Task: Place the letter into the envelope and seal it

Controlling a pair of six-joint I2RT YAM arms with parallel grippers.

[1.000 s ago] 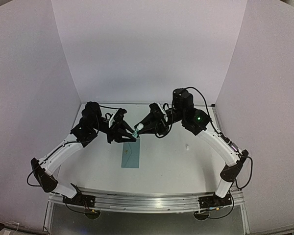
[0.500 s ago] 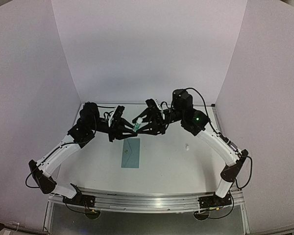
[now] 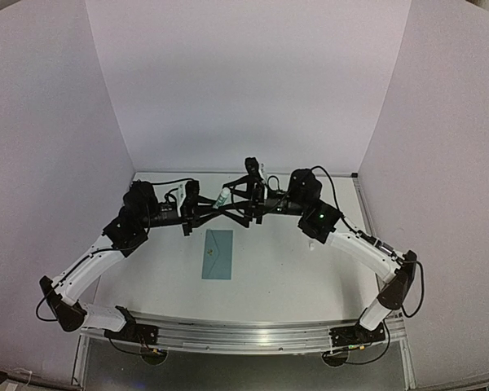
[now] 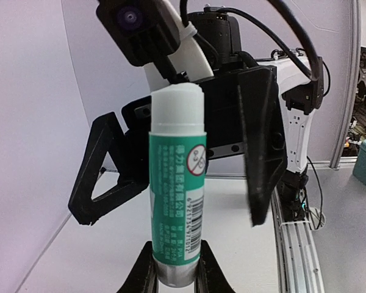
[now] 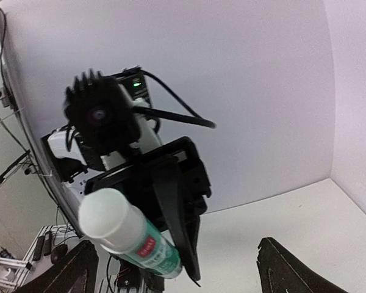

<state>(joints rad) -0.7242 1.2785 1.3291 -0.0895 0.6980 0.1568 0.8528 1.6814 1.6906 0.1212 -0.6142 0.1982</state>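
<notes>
While left gripper [image 4: 175, 276] clamps glue stick [image 4: 175, 189], right gripper [image 5: 180, 267] gapes empty; envelope [image 3: 218, 253] lies below, apart

A glue stick [image 4: 177, 183] with a green label and white top stands upright in the middle, its base pinched between the two fingers of the left claw [image 4: 175, 271] at the bottom edge. Behind it the right claw [image 4: 168, 220] faces the camera, its black fingers [image 4: 262, 140] spread wide on either side of the stick and clear of it. Below lies the white surface [image 4: 67, 256], with a metal rail [image 4: 293, 244] along its right edge.
</notes>
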